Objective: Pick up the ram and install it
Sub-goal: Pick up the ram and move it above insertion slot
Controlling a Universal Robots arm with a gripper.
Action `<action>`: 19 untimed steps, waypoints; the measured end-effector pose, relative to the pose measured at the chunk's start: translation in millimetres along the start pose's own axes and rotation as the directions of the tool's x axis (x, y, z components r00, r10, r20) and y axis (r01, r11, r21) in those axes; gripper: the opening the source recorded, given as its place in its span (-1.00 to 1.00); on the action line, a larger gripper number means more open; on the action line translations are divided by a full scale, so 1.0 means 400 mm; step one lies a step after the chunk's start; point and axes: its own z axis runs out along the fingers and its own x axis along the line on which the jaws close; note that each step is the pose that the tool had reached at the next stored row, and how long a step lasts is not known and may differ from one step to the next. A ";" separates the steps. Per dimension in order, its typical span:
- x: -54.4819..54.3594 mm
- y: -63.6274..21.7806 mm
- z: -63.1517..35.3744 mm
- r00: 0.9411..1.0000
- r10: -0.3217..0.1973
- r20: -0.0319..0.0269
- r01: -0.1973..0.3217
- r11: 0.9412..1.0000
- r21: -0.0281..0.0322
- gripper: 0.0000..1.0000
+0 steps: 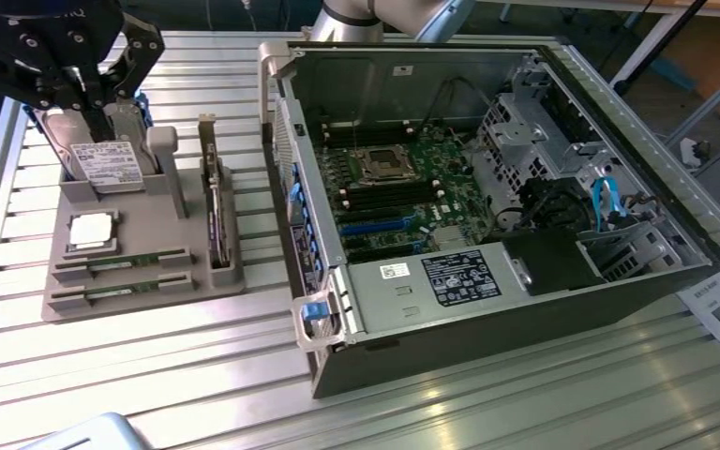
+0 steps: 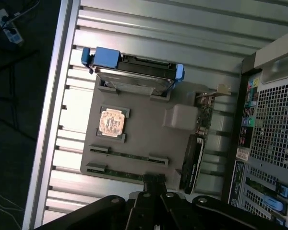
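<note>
The slatted metal table (image 1: 147, 375) is carrying everything beneath the jaws. The open computer case (image 1: 373, 80) is lying off to one side of the jaws, well apart from them, with its green board facing up. The grey holder (image 1: 147, 244) is sitting below the jaws, clear of them. The gripper (image 1: 89, 98) is hanging above this holder with its jaws pressed together and nothing showing between them. The hard drive (image 1: 108, 164), with blue rails, is leaning in one end of the holder, and in the exterior view the jaws are overlapping its upper edge. The dark card (image 1: 218, 220) is standing on edge along the holder's side towards the case. The ram (image 1: 123, 263) is resting in a slot at the holder's end opposite the drive, under the jaws and untouched by them, with a second stick (image 1: 120, 291) just beside it. The square chip (image 1: 91, 232) is lying between drive and ram.
</note>
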 end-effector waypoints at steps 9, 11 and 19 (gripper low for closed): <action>0.000 0.000 0.000 0.987 -0.163 -0.007 0.163 0.987 -0.004 -0.80; 0.000 0.000 0.000 0.980 -0.200 -0.009 0.200 0.980 -0.005 -0.80; 0.000 0.000 0.000 0.936 -0.351 -0.014 0.351 0.936 -0.010 -0.80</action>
